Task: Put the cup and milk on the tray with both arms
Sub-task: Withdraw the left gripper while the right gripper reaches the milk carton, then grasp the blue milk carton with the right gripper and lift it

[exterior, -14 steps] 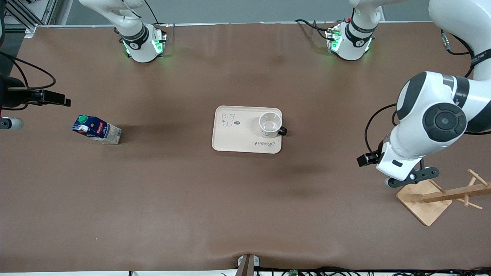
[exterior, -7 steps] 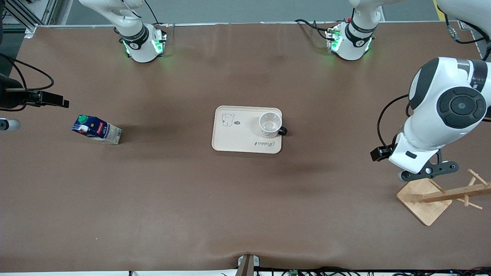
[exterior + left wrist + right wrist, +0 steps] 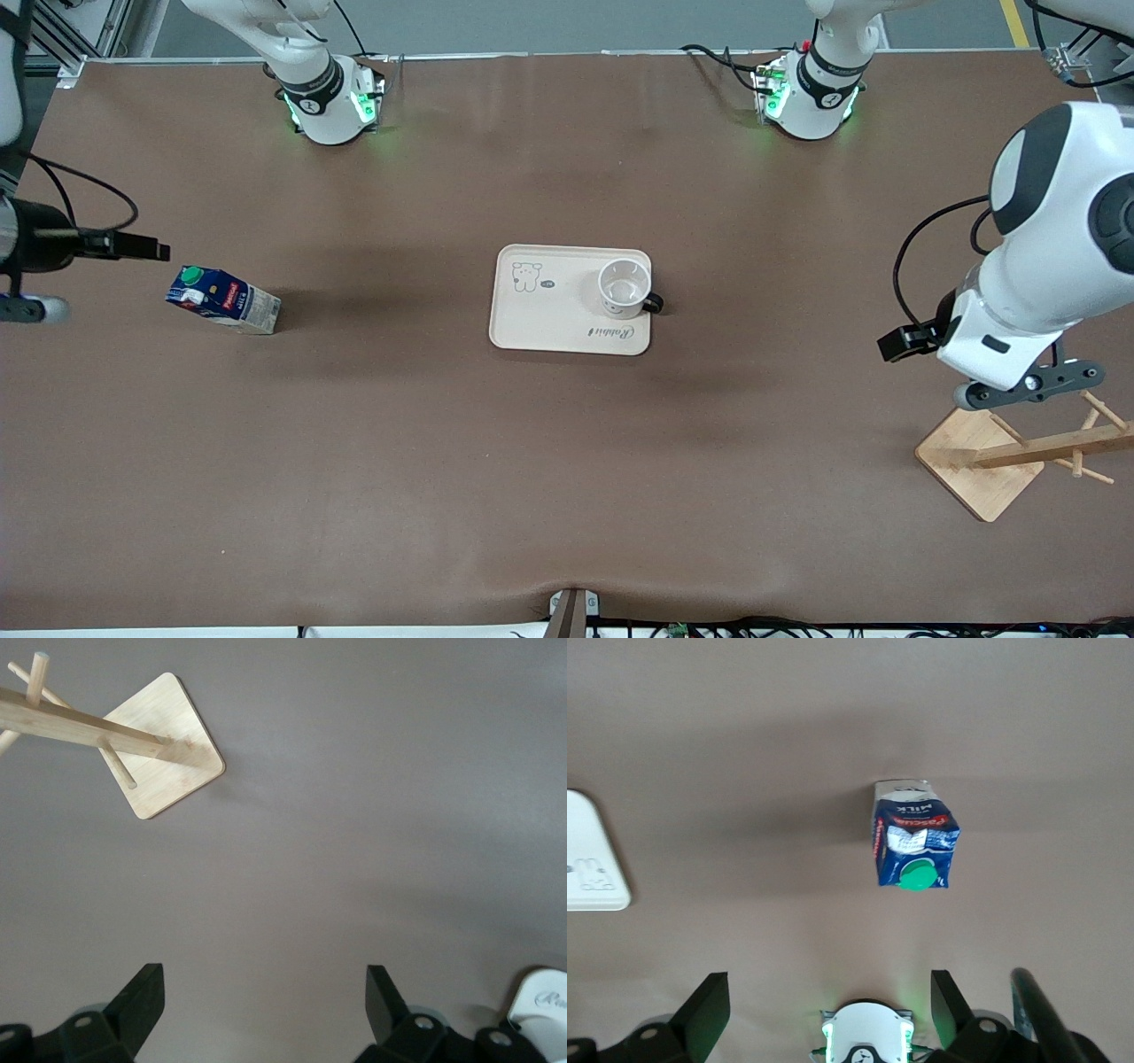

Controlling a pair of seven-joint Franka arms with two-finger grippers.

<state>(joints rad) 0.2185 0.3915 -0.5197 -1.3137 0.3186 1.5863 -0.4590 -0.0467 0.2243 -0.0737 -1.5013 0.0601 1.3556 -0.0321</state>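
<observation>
The white cup (image 3: pixel 625 288) stands on the cream tray (image 3: pixel 549 323) in the middle of the table, its black handle over the tray's rim. The dark blue milk (image 3: pixel 223 299) with its green cap stands on the table toward the right arm's end, apart from the tray. The right wrist view shows the milk (image 3: pixel 914 846) from above, with my right gripper (image 3: pixel 828 1001) open, empty and off to one side of it. My left gripper (image 3: pixel 263 997) is open and empty over bare table beside the wooden rack (image 3: pixel 168 744), well away from the tray.
A wooden peg rack (image 3: pixel 1001 456) on a square base stands near the left arm's end, just below the left arm's hand (image 3: pixel 1028 385) in the front view. A corner of the tray (image 3: pixel 545 1001) shows in the left wrist view. Brown cloth covers the table.
The left arm has swung away from the tray toward its own end of the table. The right arm's wrist has shifted slightly beside the milk. Cup, milk and tray have not moved.
</observation>
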